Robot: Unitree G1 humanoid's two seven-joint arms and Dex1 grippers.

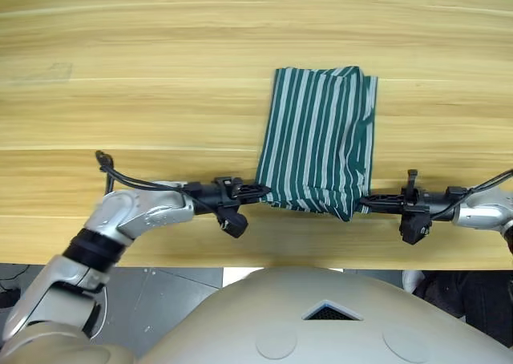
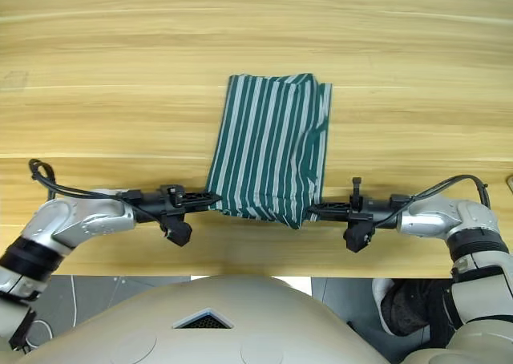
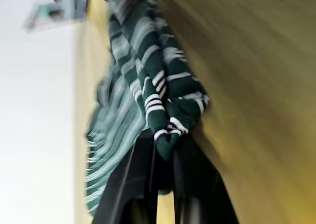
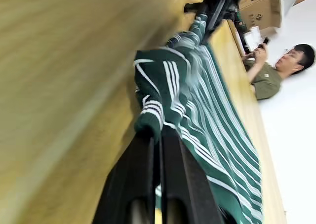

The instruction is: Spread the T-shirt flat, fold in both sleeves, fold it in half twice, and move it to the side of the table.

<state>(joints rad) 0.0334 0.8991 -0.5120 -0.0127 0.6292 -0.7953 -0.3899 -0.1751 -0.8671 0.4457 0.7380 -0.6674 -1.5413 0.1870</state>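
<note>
The T-shirt (image 1: 321, 135), green with white stripes, is folded into a narrow rectangle on the wooden table (image 1: 160, 75). Its near edge is lifted off the wood. My left gripper (image 1: 263, 191) is shut on the near left corner of the T-shirt (image 3: 165, 130). My right gripper (image 1: 358, 204) is shut on the near right corner of the T-shirt (image 4: 148, 118). Both arms come in from the sides along the table's front edge. The far end of the shirt lies flat around mid-table.
The table (image 2: 120, 59) stretches bare to the left, right and far side of the shirt. Its front edge (image 1: 160, 264) runs just under my grippers.
</note>
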